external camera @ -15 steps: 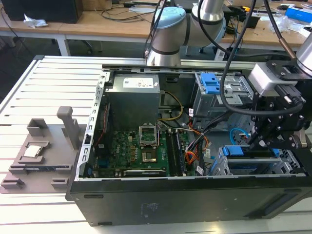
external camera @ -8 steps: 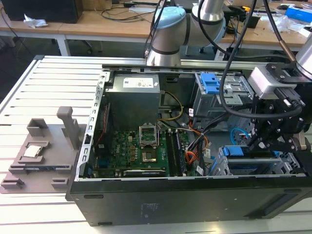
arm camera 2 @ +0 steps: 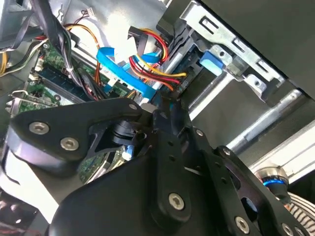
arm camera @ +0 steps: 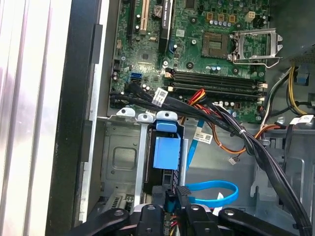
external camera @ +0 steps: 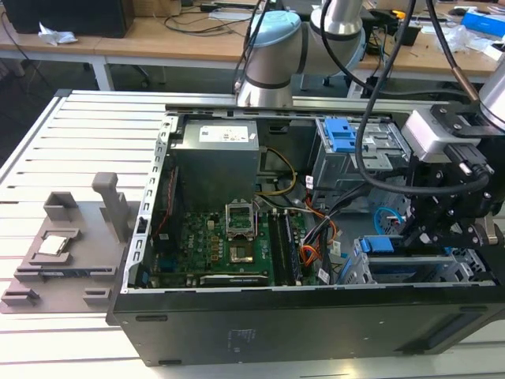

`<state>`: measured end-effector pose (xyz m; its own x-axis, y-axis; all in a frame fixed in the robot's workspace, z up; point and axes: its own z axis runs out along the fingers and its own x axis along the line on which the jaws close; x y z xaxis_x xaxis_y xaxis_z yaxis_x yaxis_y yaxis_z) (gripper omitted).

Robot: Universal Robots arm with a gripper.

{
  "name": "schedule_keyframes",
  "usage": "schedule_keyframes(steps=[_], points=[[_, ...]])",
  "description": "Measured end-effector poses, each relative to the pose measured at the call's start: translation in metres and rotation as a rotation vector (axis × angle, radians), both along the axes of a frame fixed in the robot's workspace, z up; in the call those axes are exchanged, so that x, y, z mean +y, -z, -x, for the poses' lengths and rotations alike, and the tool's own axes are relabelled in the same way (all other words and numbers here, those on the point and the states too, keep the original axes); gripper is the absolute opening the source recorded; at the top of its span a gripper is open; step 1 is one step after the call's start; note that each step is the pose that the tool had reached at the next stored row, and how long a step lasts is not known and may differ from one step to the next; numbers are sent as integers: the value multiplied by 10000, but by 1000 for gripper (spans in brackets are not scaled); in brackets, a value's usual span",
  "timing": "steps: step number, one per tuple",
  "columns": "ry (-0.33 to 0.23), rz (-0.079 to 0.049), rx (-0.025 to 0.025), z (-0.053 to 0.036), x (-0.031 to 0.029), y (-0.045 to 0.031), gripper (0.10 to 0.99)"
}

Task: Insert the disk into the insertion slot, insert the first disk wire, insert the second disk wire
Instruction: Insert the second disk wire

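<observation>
gripper (arm camera: 172, 209) down at disk (arm camera: 166, 152) in insertion slot (arm camera: 120, 157), nr second disk wire (arm camera: 214, 192), jaw state unclear

One disk (arm camera: 166, 152), perhaps two cables (arm camera: 211, 192)

Black wire bundle (arm camera: 236, 132) crosses bay — tight beside insertion slot (arm camera: 123, 162).
</observation>
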<state>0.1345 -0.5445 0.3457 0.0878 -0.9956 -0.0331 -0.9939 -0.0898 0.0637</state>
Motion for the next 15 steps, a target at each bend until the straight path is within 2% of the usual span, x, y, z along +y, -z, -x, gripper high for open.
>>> schedule_keyframes(steps=[1,2,3,4,5,6,8,15], points=[[-1,3,0,0,1,-90,239],[-1,2,0,0,2,-134,239],[-1,6,-1,0,6,-223,227],[-1,4,0,0,8,-273,161],[-1,3,0,0,11,-317,161],[-1,8,-1,0,15,-382,106],[-1,8,-1,0,16,-467,106],[-1,7,-1,0,16,-470,106]])
